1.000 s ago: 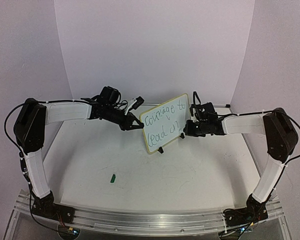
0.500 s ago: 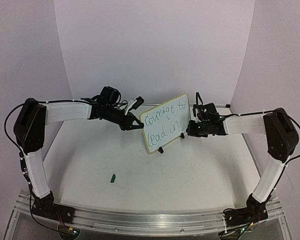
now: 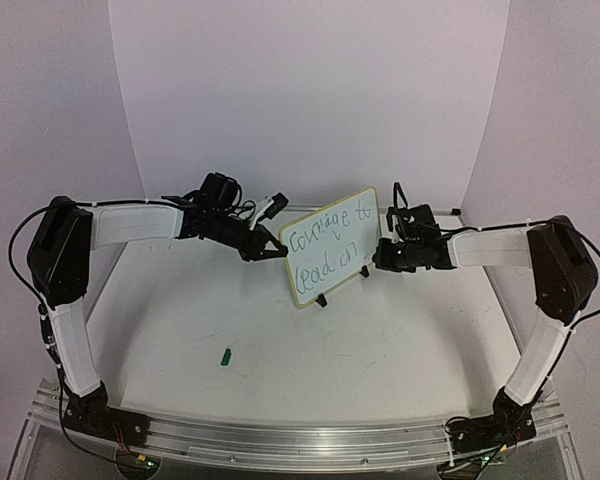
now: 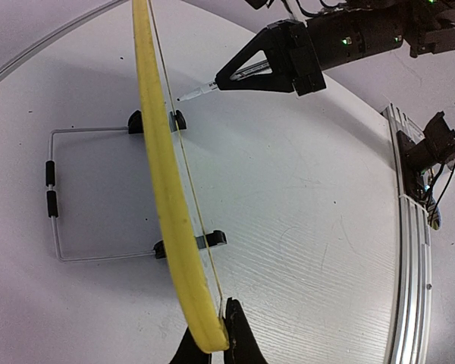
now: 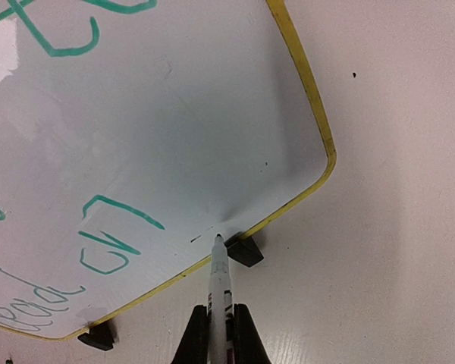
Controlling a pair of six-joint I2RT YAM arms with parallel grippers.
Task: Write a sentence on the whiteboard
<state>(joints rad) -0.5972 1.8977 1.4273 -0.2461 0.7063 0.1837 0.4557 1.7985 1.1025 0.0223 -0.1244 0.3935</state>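
The small white whiteboard with a pale-yellow rim point(image 5: 182, 114) is stood on black feet at the middle of the white bench point(image 3: 380, 340). Its left edge is clamped by the left gripper point(image 4: 212, 341). A thin white marker point(image 5: 221, 277) is pinched in the right gripper point(image 5: 220, 312), with its tip set at the board's lower right corner, just beyond the green handwritten sentence point(image 3: 318, 236).

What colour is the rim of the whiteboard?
Yellow; the whiteboard rim shows best in the left wrist view.

Green sentence point(image 3: 328, 245) on white whiteboard point(image 5: 197, 114), yellow rim point(image 5: 309, 91), black feet point(image 5: 245, 251)
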